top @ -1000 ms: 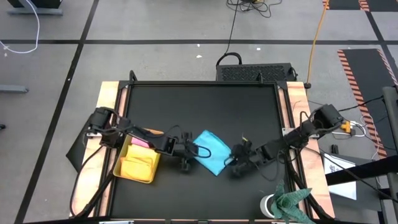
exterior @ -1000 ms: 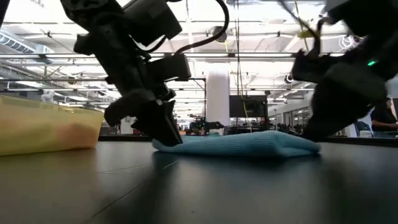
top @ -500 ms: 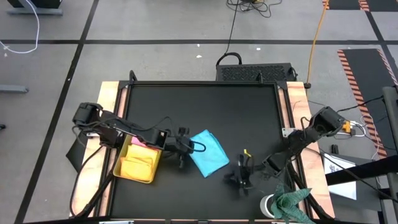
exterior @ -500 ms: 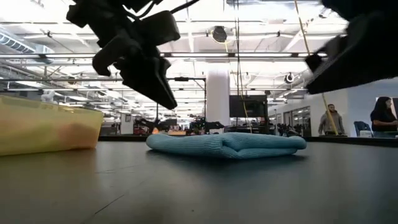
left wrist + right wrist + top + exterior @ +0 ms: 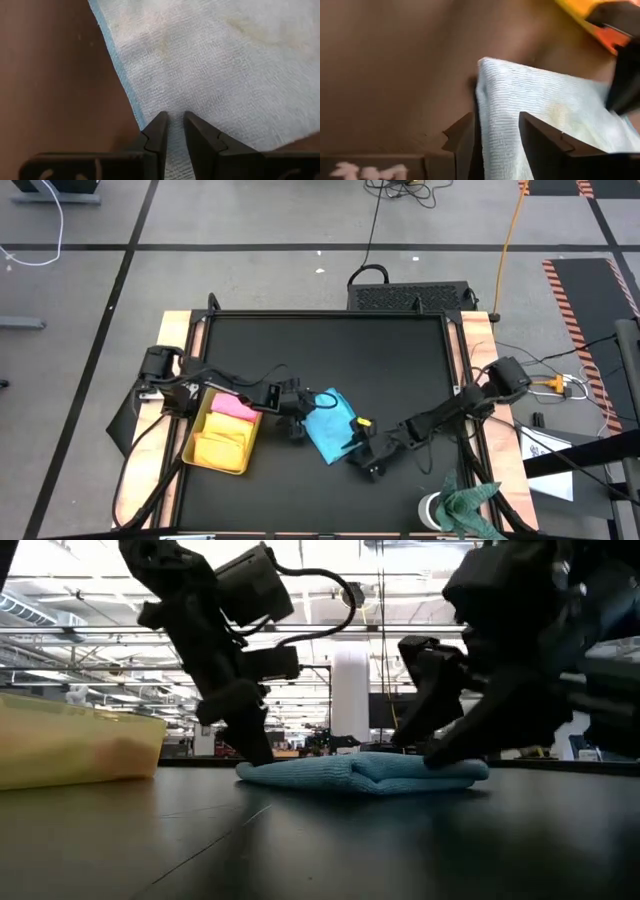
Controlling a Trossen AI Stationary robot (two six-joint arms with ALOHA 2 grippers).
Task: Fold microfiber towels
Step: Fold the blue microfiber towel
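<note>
High view: mid-frame on the table (image 5: 330, 340), my left gripper (image 5: 297, 408) pinches the blue towel (image 5: 332, 426); right gripper (image 5: 362, 452), spread, straddles its corner. Uneven pulls could undo the fold.

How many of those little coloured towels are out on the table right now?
3 that I can see: a light blue towel on the table between the two arms, and a pink towel and a yellow towel in the tray. More may be hidden underneath.
</note>
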